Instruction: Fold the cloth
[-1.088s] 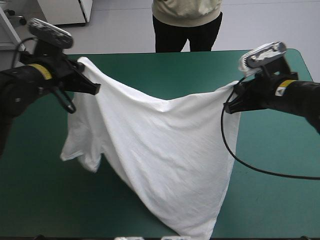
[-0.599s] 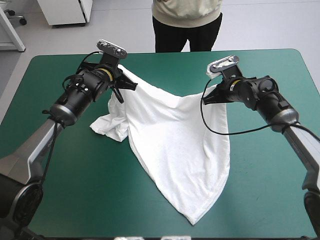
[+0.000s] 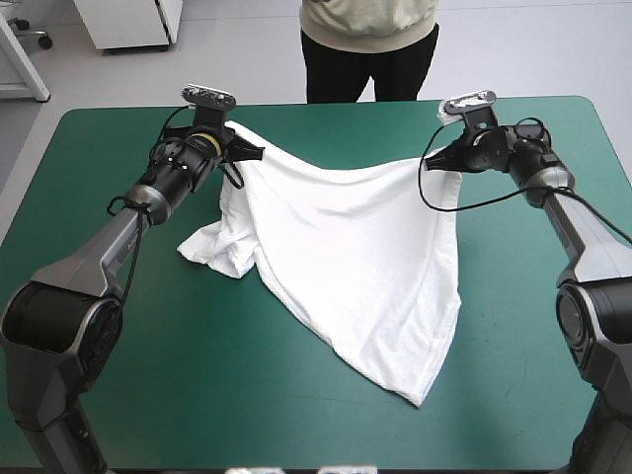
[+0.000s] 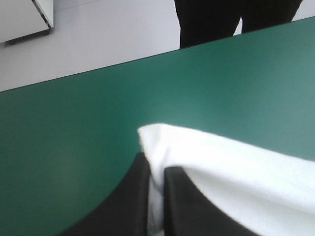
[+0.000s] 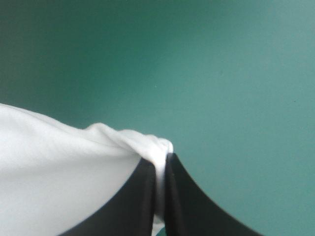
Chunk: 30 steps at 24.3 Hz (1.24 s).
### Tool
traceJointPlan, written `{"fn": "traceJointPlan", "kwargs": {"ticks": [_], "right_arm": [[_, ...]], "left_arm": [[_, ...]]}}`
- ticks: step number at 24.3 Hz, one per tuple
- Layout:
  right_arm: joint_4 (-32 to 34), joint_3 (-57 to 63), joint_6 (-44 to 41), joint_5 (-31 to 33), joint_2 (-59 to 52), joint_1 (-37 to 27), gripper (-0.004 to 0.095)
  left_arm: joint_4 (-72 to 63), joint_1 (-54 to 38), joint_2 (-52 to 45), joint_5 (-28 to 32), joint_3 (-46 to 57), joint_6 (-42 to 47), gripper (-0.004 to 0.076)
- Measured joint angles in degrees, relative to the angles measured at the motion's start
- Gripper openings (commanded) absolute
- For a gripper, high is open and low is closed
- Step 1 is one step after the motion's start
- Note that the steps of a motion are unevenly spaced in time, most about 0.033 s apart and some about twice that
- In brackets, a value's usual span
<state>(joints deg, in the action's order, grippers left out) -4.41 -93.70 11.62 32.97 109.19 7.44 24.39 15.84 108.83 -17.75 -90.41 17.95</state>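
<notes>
The white T-shirt [image 3: 346, 257] hangs stretched between my two grippers near the table's far edge, its lower part draped on the teal-green cover and tapering to a point near the front. My left gripper [image 3: 255, 152] is shut on one upper corner of the T-shirt [image 4: 197, 152]. My right gripper [image 3: 434, 164] is shut on the other corner, where the cloth [image 5: 74, 167] bunches between the black fingers [image 5: 184, 196]. One sleeve [image 3: 212, 247] lies crumpled on the cover under the left arm.
The teal-green table [image 3: 118, 375] lies bare on both sides of the shirt and in front of it. A person stands just beyond the far edge [image 3: 369, 49], not over the table top.
Both arms have moved down toward the table, bringing the T-shirt along. More of the shirt now lies on the cover, its point farther from the front edge.
</notes>
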Motion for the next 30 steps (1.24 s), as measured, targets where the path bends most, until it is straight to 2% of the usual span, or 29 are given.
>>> {"fn": "traceJointPlan", "kwargs": {"ticks": [4,5,7,10,12,15,22,26,30], "right_arm": [[-0.4,-0.6,0.5,0.5,0.7,-0.3,0.0386],[-0.5,-0.6,0.6,0.5,0.7,-0.7,0.0422],[-0.6,-0.6,0.6,0.7,0.7,-1.8,0.0447],[-0.8,-1.5,0.6,3.1,0.7,-4.2,0.0447],[-1.0,-2.5,0.6,5.0,0.0,-5.3,0.0447],[-1.0,-3.5,0.6,7.6,-4.8,-6.2,0.0447],[-3.5,-3.9,0.1,16.1,-16.4,-6.3,0.0446],[-6.7,-3.9,0.2,23.0,-24.0,-6.4,0.0446],[-10.0,-3.7,0.6,30.0,-30.5,-6.4,0.0445]], "left_arm": [[-2.4,0.0,1.9,-0.1,-0.5,0.2,0.0444],[-2.7,0.0,2.0,-0.1,-0.6,0.6,0.0459],[-2.7,0.0,2.1,-1.4,-1.4,1.1,0.0458],[-2.8,0.0,2.1,-7.6,-3.4,0.0,0.0458],[-4.0,0.0,1.5,-10.1,-3.9,-3.0,0.0457],[-12.8,0.0,-2.8,-15.0,-3.9,-13.2,0.0458],[-19.3,0.0,-12.8,-25.1,-3.4,-19.6,0.0457],[-19.1,0.0,-19.8,-29.6,1.5,-20.0,0.0457],[-16.8,0.0,-25.5,-31.4,9.6,-17.9,0.0457]]}}
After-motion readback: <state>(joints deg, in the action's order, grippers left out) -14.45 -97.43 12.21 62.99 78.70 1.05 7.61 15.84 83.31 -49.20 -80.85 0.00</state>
